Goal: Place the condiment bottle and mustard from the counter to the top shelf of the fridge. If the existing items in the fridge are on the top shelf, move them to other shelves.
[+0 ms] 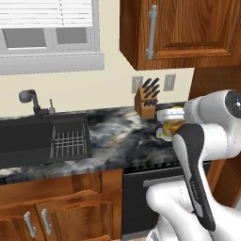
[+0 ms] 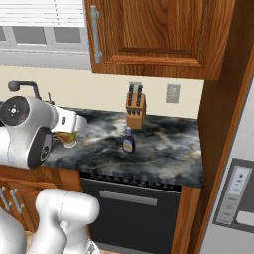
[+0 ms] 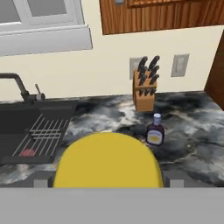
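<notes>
A kitchen with cream walls, wooden cabinets point(image 2: 154, 34) above and a dark marbled table point(image 3: 192, 127) running beside a black sink point(image 1: 28, 139) with a wire rack and a dark faucet point(image 1: 29, 100); a window point(image 1: 47, 28) with blinds sits over the sink, and a grey fridge point(image 2: 238, 198) edges the right base view. At the back of the table stands a wooden knife block point(image 2: 135, 111) with dark handles, below two wall outlets. The condiment bottle point(image 2: 128, 141) stands upright on the table in front of the knife block, a small squat bottle of dark purple-brown with a pale cap and a light label low on its front. The mustard point(image 3: 107, 159) is a rounded yellow body, looming large and close at the bottom of the hand view; from the right base view it shows as a yellowish, partly translucent shape just under the white hand. The gripper point(image 2: 69, 133) sits around the mustard with its jaws standing wide at either side of the yellow body; whether they press it or it still rests on the table cannot be told. The mustard lies nearer the sink than the condiment bottle, the two clearly apart
</notes>
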Available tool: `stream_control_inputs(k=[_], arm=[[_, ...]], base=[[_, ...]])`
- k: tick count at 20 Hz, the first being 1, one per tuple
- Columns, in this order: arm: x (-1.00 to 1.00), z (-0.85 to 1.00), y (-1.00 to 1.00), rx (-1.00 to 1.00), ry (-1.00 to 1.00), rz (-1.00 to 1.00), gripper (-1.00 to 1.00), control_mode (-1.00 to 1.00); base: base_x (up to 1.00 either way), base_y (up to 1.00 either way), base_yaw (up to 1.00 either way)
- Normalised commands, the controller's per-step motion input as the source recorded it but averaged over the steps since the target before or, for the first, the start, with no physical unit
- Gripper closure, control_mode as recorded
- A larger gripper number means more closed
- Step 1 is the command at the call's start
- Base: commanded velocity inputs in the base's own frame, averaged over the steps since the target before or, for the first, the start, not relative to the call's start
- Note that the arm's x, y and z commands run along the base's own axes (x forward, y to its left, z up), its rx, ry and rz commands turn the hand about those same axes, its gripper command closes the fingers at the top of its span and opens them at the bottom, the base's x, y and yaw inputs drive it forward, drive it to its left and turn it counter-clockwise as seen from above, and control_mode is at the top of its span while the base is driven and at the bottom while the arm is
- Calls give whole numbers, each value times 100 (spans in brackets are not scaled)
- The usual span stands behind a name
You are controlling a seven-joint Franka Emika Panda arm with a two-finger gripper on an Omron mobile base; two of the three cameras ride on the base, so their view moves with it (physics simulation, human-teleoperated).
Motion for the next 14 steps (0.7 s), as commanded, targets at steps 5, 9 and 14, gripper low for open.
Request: stream_control_inputs(k=[5,9,14], arm=[[-73,45,1,0,1,1,100,-100],[-8,3,0,0,-1,0,100,-100],[-53,0,-6,0,0,0,100,100]], base=[[0,0,0],[0,0,0],[-20,-4,0]])
